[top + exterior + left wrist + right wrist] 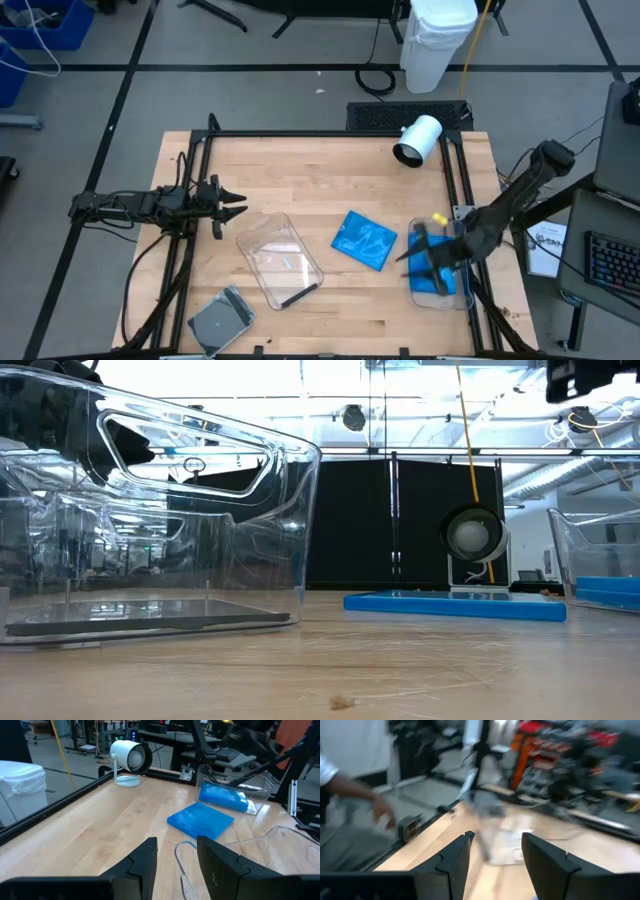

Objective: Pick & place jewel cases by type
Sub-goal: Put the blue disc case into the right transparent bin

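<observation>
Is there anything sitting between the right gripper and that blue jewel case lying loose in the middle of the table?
Nothing visible. The right gripper hangs open over the right tub, and only bare table separates that tub from the blue jewel case.

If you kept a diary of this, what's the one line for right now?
left gripper: open, empty, waiting | right gripper: open, above right tub | blue case: on table

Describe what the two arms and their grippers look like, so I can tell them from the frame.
Both are slim, dark, jointed arms with cables alongside. The left gripper and right gripper each end in two black, angular, wedge-shaped fingers.
</observation>
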Tool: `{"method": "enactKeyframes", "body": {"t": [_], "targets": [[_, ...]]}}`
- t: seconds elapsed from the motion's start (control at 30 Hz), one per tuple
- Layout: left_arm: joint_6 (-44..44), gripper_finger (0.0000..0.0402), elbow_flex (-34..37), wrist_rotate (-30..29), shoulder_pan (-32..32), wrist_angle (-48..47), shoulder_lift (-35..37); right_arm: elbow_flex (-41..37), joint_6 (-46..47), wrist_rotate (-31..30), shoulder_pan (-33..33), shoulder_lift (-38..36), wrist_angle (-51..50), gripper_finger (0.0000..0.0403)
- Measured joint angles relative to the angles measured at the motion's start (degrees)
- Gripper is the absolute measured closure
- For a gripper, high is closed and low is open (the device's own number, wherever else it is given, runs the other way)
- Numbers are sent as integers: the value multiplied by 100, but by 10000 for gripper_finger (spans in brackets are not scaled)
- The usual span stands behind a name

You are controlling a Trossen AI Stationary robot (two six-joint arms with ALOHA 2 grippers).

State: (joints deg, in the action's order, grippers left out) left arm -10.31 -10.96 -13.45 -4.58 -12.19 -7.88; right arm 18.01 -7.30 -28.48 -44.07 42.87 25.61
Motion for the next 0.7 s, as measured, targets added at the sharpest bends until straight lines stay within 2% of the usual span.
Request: {"method": "enactKeyframes", "body": {"t": [0.1,0.2,0.4,0.57,0.7], "targets": [[0,256,0,0,-1,2,2,-559,-73,-419,40,-901,421,234],[-1,256,0,0,-1,2,2,-1025,-488,-468,99,-1457,978,234],[0,256,0,0,0,2,0,-1365,-1493,-482,477,-1766,2051,234],[-1,256,0,0,-1,2,1,-838,-1930,-697,1200,-1662,1800,244],[0,256,0,0,0,0,0,183,-2045,-1533,1900,-1414,393,271]]}}
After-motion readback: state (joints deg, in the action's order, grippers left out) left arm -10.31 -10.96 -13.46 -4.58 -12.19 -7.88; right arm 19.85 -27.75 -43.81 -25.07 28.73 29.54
